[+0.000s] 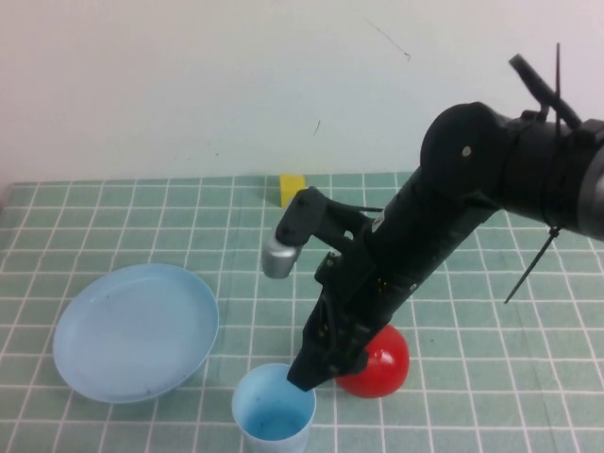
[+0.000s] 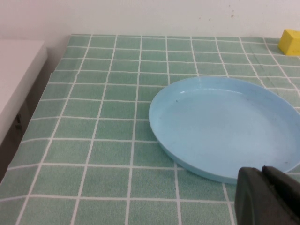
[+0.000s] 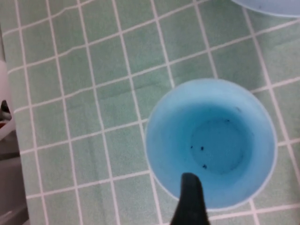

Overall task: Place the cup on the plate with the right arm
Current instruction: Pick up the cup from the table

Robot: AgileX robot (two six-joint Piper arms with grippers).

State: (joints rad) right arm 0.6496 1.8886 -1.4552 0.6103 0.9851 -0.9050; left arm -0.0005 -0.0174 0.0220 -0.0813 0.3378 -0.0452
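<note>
High view: right hand (image 1: 311,373) at cup (image 1: 274,415) rim, grip unclear, apple (image 1: 377,363) beside.

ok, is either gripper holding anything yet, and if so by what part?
Nothing held. Right gripper is at the cup rim, one finger dipping inside, not closed on it. Left gripper sits beside the plate.

matt plastic cup (image 1: 274,411), glossy apple (image 1: 382,363)

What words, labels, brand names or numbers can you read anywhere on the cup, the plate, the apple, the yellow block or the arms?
None: no readable text shows in any view.
cup: plain, only dark specks inside.
plate: plain.
red apple: no sticker visible.
yellow block: unmarked.
right hand at the cup's rim, and left hand near the plate: no markings.
</note>
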